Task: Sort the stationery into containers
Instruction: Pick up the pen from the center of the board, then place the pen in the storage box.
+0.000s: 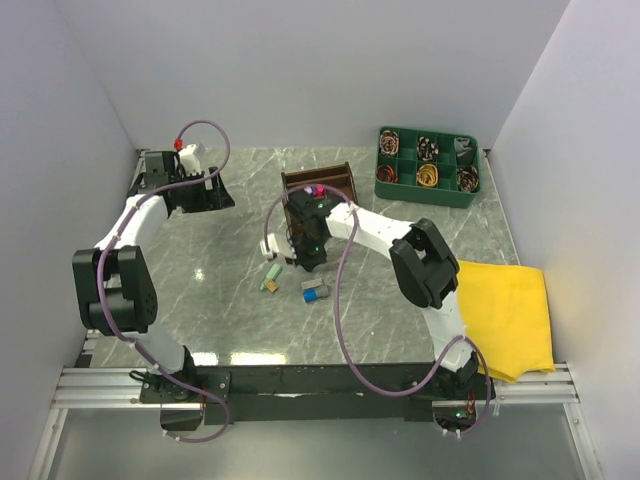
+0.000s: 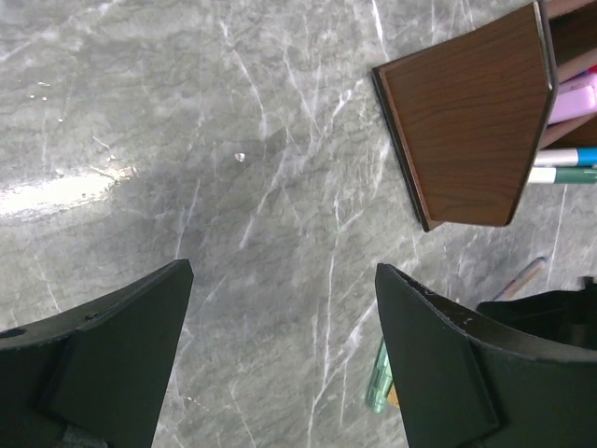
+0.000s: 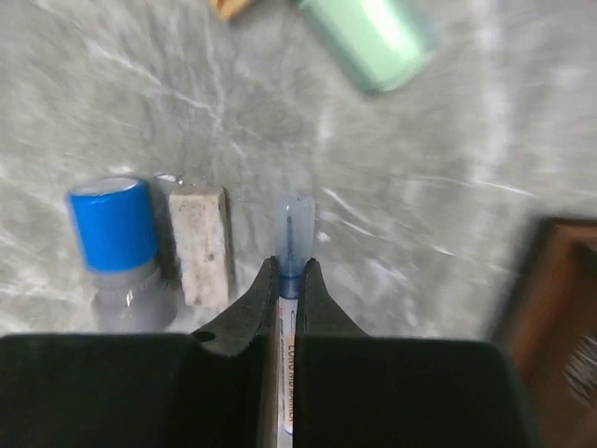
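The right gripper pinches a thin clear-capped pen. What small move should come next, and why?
Probably carry it toward the dark brown wooden organiser and line it up over a compartment: the right gripper is shut on the thin clear-capped pen, which is not yet inside.

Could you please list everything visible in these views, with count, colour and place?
organiser: one, dark brown, centre back; holds a pink item and pens
tray: one, green, back right, coiled cables inside
cloth: one, yellow, right edge
green piece: one, pale green, table before organiser
tan piece: one, tan, beside green piece
blue-capped piece: one, blue and grey, table centre
eraser: one, beige, beside blue-capped piece
pen: one, clear cap, in right gripper
table: one, grey marble
left gripper: one, black, open over table left of organiser
right gripper: one, black, shut on pen
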### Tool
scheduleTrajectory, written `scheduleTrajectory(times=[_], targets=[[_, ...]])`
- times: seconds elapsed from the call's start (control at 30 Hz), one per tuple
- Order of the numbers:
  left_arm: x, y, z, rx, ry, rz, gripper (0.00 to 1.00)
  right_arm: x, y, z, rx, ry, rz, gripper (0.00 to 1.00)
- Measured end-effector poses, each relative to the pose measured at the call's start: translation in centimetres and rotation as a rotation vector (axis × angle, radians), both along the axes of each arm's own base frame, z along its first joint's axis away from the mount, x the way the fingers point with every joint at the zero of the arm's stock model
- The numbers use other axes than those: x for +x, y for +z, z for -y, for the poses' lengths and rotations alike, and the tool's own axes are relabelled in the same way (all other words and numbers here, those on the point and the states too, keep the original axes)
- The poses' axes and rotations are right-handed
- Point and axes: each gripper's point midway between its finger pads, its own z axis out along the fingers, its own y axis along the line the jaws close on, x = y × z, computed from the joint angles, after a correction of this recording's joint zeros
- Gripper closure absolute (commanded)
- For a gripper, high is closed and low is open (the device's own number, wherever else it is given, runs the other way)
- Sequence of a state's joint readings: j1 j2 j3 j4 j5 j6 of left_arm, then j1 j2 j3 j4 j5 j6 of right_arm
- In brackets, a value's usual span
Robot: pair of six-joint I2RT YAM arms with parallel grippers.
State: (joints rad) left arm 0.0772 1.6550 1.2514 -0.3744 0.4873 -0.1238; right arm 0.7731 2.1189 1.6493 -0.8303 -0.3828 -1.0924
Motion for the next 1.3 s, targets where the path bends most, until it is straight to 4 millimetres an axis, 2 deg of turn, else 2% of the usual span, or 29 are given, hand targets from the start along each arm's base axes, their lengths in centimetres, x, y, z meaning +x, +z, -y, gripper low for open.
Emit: scheduleTrajectory(times=[0.07, 0.17, 0.23, 0.37, 0.47, 0.53, 0.6, 0.67, 0.77, 0.83, 0.87, 0.9, 0.97, 1.07, 1.1, 1.23, 1.3], targets=[[0.0, 0.0, 0.2, -0.004, -0.014, -0.005, 0.17, 0.7, 2.3, -0.9, 0.045, -0.029, -0.018, 1.00], [0.3, 0.2, 0.5, -0.011, -0.047, -0.005, 0.17, 3.3, 7.8, -3.1, 0.211, -0.084, -0.012, 1.00], [0.8, 0.5, 0.8, -0.024, -0.071, -0.008, 0.17, 4.9, 11.3, -3.5, 0.337, -0.139, -0.015, 1.00], [2.3, 0.7, 1.4, -0.056, -0.116, 0.000, 0.18, 7.2, 17.4, -1.5, 0.583, -0.325, -0.046, 1.00], [3.5, 0.9, 2.0, -0.083, -0.145, -0.008, 0.19, 9.0, 20.1, 0.7, 0.753, -0.468, -0.038, 1.00], [4.4, 1.3, 2.6, -0.097, -0.165, -0.014, 0.18, 9.6, 20.7, 1.0, 0.836, -0.516, -0.035, 1.00], [5.5, 2.1, 3.4, -0.103, -0.192, -0.003, 0.18, 9.8, 20.5, 0.3, 0.906, -0.533, -0.045, 1.00], [6.0, 2.8, 4.4, -0.104, -0.220, 0.008, 0.19, 9.7, 19.9, -0.3, 0.950, -0.539, -0.063, 1.00], [6.2, 4.9, 6.6, -0.119, -0.284, 0.038, 0.25, 9.9, 19.5, -1.3, 1.012, -0.536, -0.084, 1.00], [6.3, 6.4, 7.9, -0.135, -0.323, 0.068, 0.34, 10.5, 20.0, -1.9, 1.062, -0.524, -0.075, 1.00], [6.2, 7.3, 8.6, -0.146, -0.348, 0.086, 0.48, 10.8, 20.1, -2.1, 1.078, -0.522, -0.074, 1.00], [6.1, 8.2, 9.4, -0.157, -0.372, 0.105, 0.55, 11.0, 20.3, -2.3, 1.096, -0.522, -0.074, 1.00], [5.9, 9.3, 10.4, -0.177, -0.405, 0.127, 0.64, 11.4, 20.6, -2.4, 1.117, -0.533, -0.084, 1.00], [5.3, 9.9, 11.9, -0.214, -0.446, 0.128, 0.57, 12.5, 21.7, -2.7, 1.156, -0.562, -0.102, 1.00], [5.2, 9.9, 12.2, -0.229, -0.451, 0.123, 0.47, 13.0, 22.3, -2.9, 1.172, -0.574, -0.108, 1.00], [4.4, 10.1, 13.8, -0.281, -0.484, 0.105, 0.30, 15.0, 23.7, -2.9, 1.222, -0.647, -0.168, 1.00], [4.0, 10.5, 14.5, -0.296, -0.505, 0.110, 0.31, 16.0, 23.9, -3.0, 1.237, -0.687, -0.208, 1.00]])
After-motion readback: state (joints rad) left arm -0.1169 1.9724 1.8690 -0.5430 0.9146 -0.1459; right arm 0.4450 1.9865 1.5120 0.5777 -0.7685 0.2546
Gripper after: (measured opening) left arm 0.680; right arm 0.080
